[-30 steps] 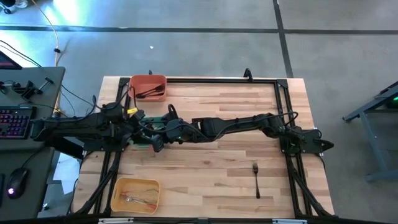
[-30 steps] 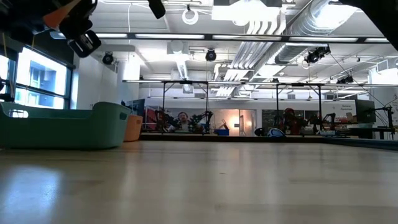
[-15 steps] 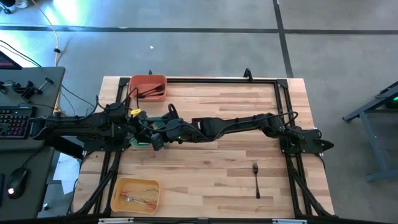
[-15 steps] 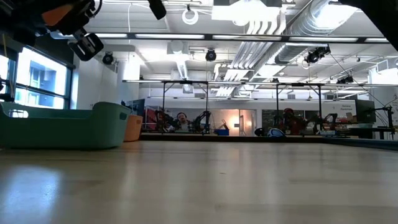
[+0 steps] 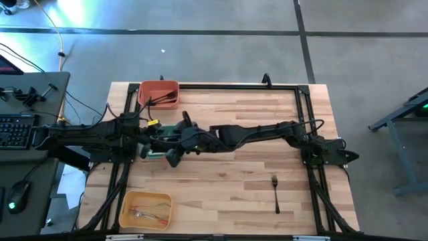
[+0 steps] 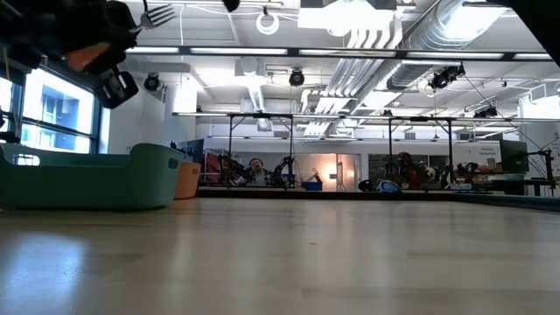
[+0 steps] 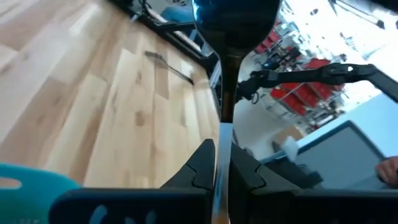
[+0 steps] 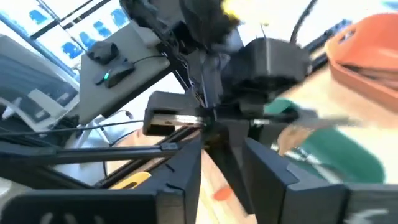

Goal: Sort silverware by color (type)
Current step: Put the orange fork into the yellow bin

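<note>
My left gripper (image 7: pixel 221 152) is shut on a silver fork (image 7: pixel 235 25) above the teal bin (image 5: pixel 152 154) at the table's left. The fork's tines (image 6: pixel 157 13) show at the low view's top left. My right gripper (image 8: pixel 224 146) reaches across from the right and faces the left gripper (image 5: pixel 159 136) closely, its fingers open; whether they touch the fork is hidden. A black fork (image 5: pixel 275 191) lies flat on the wood at the near right. Black pieces lie in the red bin (image 5: pixel 159 94), and red-handled ones in the yellow bin (image 5: pixel 146 209). My left gripper pinches the fork's handle (image 7: pixel 219 163) between its two fingers, which lie along it. The head sticks out past the fingertips toward the table's right. The fork is lifted clear, above the teal bin.
The red bin stands at the far left corner, the yellow bin at the near left corner, and the teal bin (image 6: pixel 87 179) under both grippers. A black frame (image 5: pixel 304 114) runs along the table's edges. Bare wood lies in the middle and to the right.
Over the teal bin, the gripper at the low view's top left has tipped downward, and the fork's tines have come into sight above it. Both arms have stayed over the teal bin.
</note>
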